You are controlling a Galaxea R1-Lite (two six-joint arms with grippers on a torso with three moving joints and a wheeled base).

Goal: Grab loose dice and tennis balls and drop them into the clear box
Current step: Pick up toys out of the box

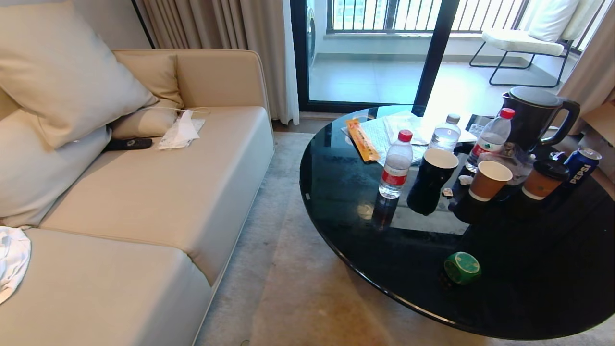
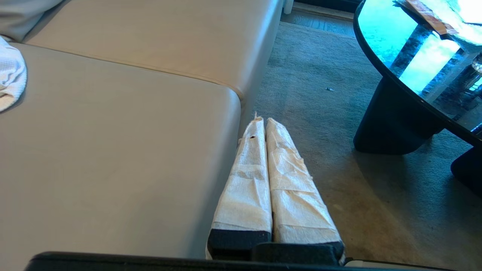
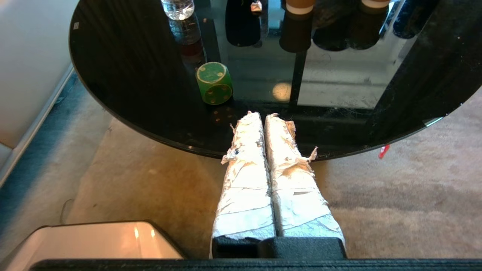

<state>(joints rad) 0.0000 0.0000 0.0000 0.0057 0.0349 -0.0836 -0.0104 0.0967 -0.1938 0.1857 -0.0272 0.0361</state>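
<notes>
Nearest to us, both of our grippers are closed with nothing between their cloth-wrapped fingers: the right gripper (image 3: 264, 116) hangs just over the near edge of the round black glass table (image 3: 131, 75), and the left gripper (image 2: 264, 120) sits parked low beside the front of the beige sofa (image 2: 113, 131), above the carpet (image 2: 320, 94). A pale, glossy corner of something (image 3: 94, 242) shows under our right wrist; we cannot tell what it is. On the table, close to the near edge, stands the green die (image 1: 461, 267), on its own and well apart from the rest; in the right wrist view it lies just ahead of the right fingertips and slightly to one side, not touching them. Further in, toward the middle of the table, we see a red-capped water bottle (image 1: 396, 164), a tall black cup (image 1: 432, 180) with an open pale rim, an open brown paper cup (image 1: 488, 180) whose contents we cannot make out, a second brown cup with a black lid (image 1: 544, 179), and a blue Pepsi can (image 1: 581, 166) near the right edge. Behind them stand two more water bottles (image 1: 445, 133), one of them red-capped, and a black kettle (image 1: 533, 115) with its lid shut. Papers and an orange packet (image 1: 362, 140) lie at the far edge. On the sofa are a white cloth (image 1: 12, 259), a remote (image 1: 129, 143) and cushions (image 1: 62, 72).
</notes>
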